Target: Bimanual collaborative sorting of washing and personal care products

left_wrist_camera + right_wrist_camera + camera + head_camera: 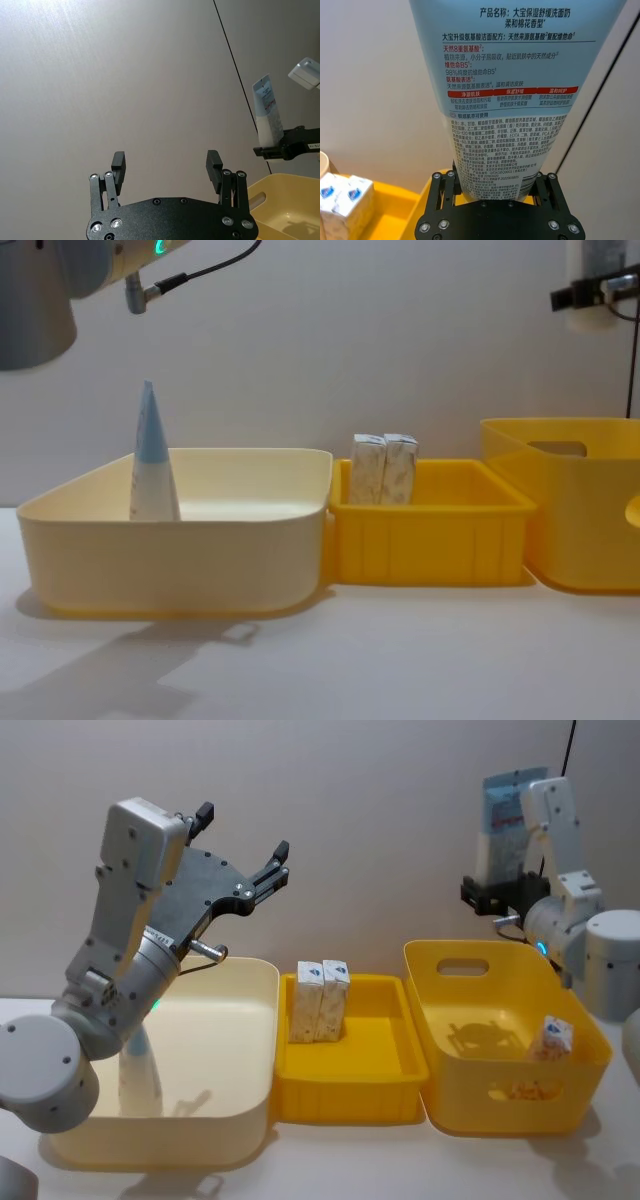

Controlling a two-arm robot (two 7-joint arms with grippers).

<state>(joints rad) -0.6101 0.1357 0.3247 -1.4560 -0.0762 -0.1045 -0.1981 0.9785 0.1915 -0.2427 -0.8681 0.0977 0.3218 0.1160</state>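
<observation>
Three bins sit in a row on a pale tabletop (350, 1160) against a plain grey-beige wall (380, 810). Head view: cream bin (215, 1120) at left, low yellow tray (345, 1095) in the middle, tall yellow bin (500, 1105) with handle slots at right, all just beside each other. Two white packs (320, 1000) stand upright side by side at the back left of the tray. One more white pack (552, 1038) leans tilted inside the tall yellow bin, near its right wall. Left gripper (242, 848) is raised above the cream bin, jaws spread wide, nothing in them. Right gripper (492, 898) is up high behind the tall bin, clamped on the base of a pale-blue tube (508, 820) held upright. A dark cable (568, 745) runs down the wall at top right.

Left wrist view: left gripper (167, 167) wide apart and empty, facing bare wall; a thin dark line crosses the wall. Farther off, the held tube (266, 112) stands in the right gripper (286, 145) above the tall bin's rim (285, 195).

Right wrist view: right gripper (495, 177) squeezing the tube's (510, 90) lower end, printed label facing the camera. Two packs (342, 200) in the tray (390, 200) below.

Chest view: a second pale-blue tube (152, 455) stands upright in the cream bin (180, 555), tip up, near its left side. Packs (384, 470) upright in the tray (430, 535). Tall bin (580, 510) at right edge. White tabletop (400, 660) carries soft arm shadows.
</observation>
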